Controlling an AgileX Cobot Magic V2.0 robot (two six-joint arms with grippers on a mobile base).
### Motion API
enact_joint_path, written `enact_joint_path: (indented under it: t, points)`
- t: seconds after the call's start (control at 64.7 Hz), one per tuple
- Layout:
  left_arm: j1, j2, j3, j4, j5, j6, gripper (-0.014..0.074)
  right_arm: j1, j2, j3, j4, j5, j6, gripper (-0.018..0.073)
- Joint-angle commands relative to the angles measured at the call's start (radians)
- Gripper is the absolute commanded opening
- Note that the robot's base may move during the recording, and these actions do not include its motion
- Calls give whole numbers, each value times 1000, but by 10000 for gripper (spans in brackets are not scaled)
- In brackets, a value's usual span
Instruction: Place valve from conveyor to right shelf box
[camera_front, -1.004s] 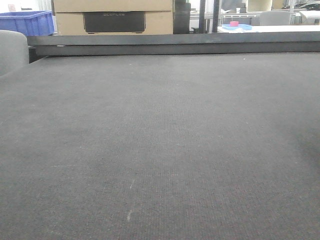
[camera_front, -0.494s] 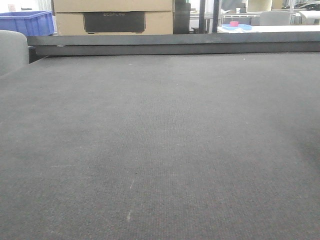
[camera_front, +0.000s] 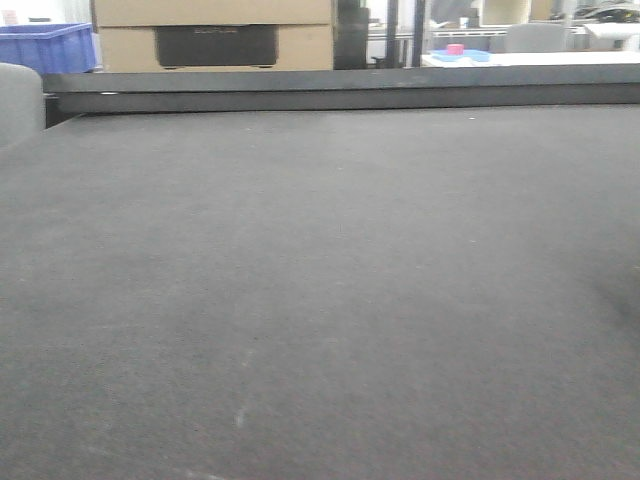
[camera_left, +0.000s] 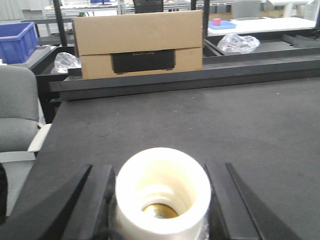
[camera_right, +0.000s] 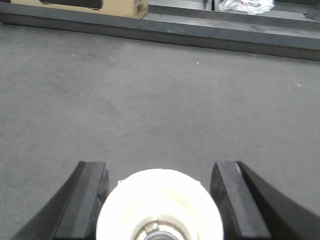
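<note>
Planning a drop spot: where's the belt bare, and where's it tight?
The conveyor is bare across its whole visible width, from the black frame edge toward the camera. Crowded only beyond that edge: cardboard box, plastic bags, blue bin. A grey chair borders the left side. The left gripper and right gripper each frame a whitish valve end.

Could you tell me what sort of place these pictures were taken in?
Most likely a factory or warehouse work floor. A wide conveyor fills the foreground, and a cardboard box, a blue plastic crate and a clear plastic bag sit behind it.
</note>
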Motion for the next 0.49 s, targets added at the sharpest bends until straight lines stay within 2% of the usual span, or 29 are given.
enact_joint_path:
  t: [0.0,0.479]
  points:
    - [-5,-10,-4,-5,-57,-6,-111,1,-8,-12,-5,-76,-6,-154]
    - [-5,-10,-4,-5,-57,-6,-111,1,-8,-12,-5,-76,-6,-154]
